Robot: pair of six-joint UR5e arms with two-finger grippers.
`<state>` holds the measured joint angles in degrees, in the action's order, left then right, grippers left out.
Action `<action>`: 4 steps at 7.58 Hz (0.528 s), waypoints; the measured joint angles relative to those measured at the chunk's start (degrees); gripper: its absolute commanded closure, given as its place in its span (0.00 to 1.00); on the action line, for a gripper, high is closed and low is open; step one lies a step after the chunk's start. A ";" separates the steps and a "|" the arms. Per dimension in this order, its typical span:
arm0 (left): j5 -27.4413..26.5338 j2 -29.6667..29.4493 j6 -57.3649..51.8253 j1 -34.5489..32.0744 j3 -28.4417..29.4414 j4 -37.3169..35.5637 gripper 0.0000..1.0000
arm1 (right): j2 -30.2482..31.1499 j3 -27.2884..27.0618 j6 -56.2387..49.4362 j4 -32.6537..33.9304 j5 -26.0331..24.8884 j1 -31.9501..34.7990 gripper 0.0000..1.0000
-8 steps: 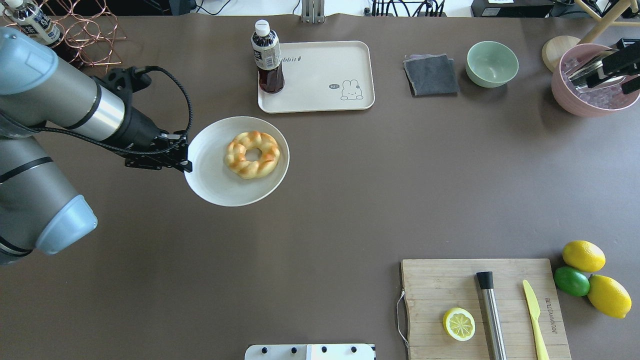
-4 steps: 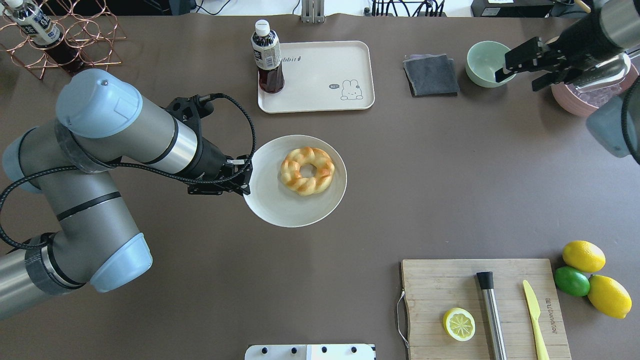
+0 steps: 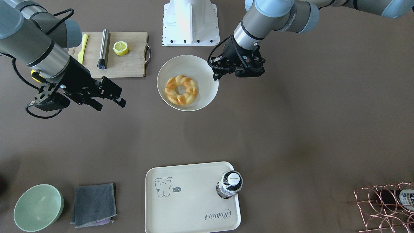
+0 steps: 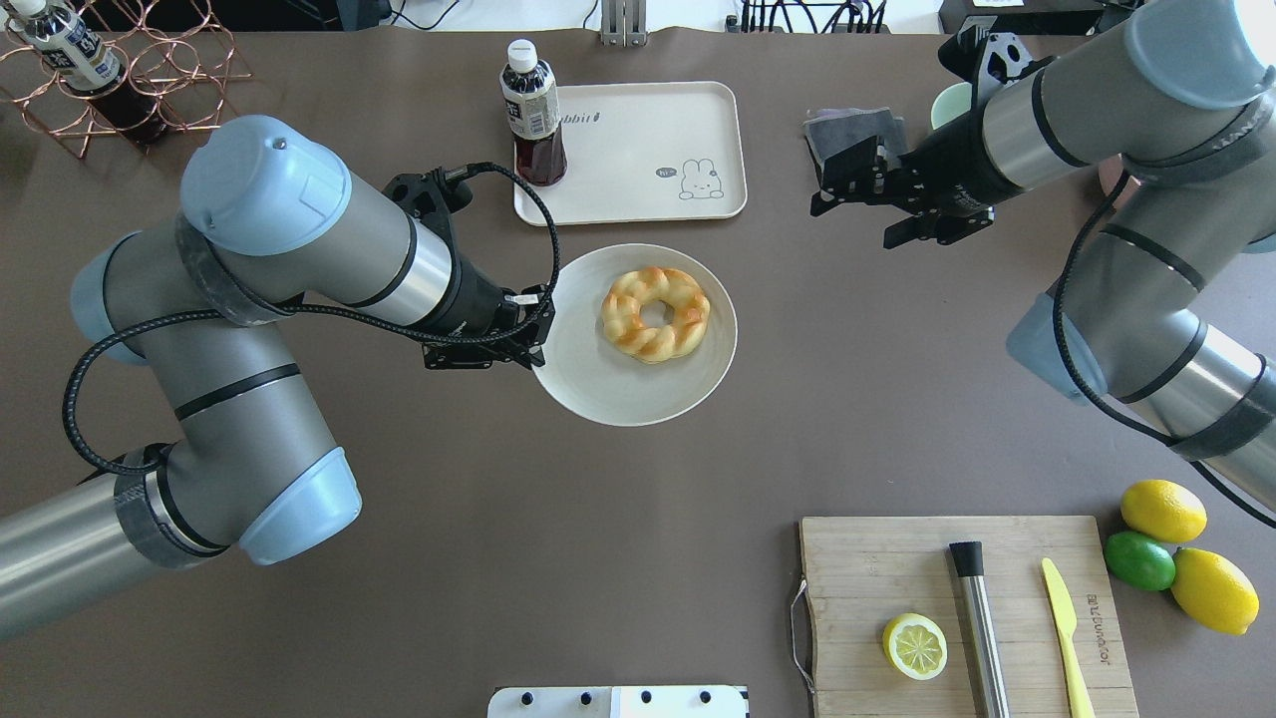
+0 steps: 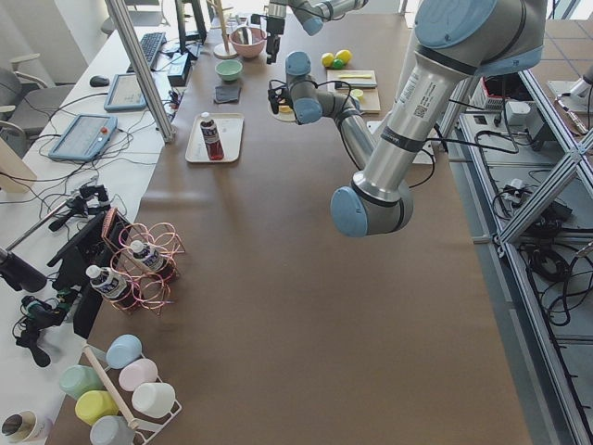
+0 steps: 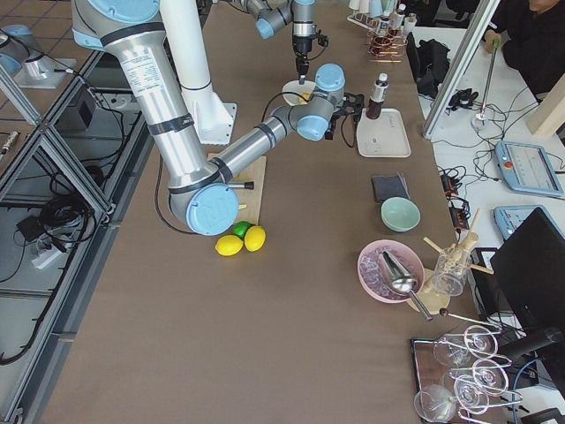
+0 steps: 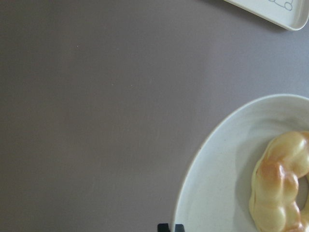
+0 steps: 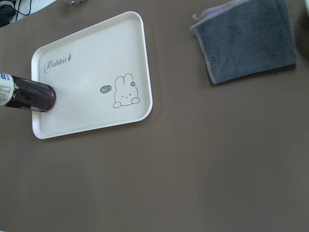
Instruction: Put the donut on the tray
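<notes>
While left fingers (image 4: pixel 530 351) pinch plate (image 4: pixel 598 389) rim | donut (image 4: pixel 623 317) on plate | bottle (image 4: pixel 533 115) on tray (image 4: pixel 648 150) | right fingers (image 3: pixel 111 91) spread

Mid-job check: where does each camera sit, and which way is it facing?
Front-facing: across the table, facing the robot, steeply down; both arms, left claw gripping the plate holding the donut.
Overhead: behind the robot, looking forward and down; both arms.
Exterior left: table end; left arm near.
Exterior right: other end; right arm near.
Left wrist: down onto plate, donut; claw tips.
Right wrist: down onto tray, cloth; no body.
Both wrist views share the tray.
</notes>
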<state>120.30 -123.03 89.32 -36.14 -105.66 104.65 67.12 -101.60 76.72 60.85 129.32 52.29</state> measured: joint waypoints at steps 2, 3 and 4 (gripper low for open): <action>-1.71 -2.78 0.99 0.02 0.90 -2.30 1.00 | -1.53 -0.04 7.96 -0.07 -0.46 -4.42 0.00; -2.66 -3.14 1.17 0.23 1.18 -2.63 1.00 | -1.81 -0.03 10.03 0.04 -0.48 -5.81 0.01; -5.09 -3.15 1.25 1.28 1.30 -2.73 1.00 | -1.94 -0.01 10.99 0.61 -0.47 -6.66 0.02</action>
<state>115.21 -126.18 90.57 -34.86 -104.37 101.91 65.17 -101.61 87.71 61.46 128.85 45.63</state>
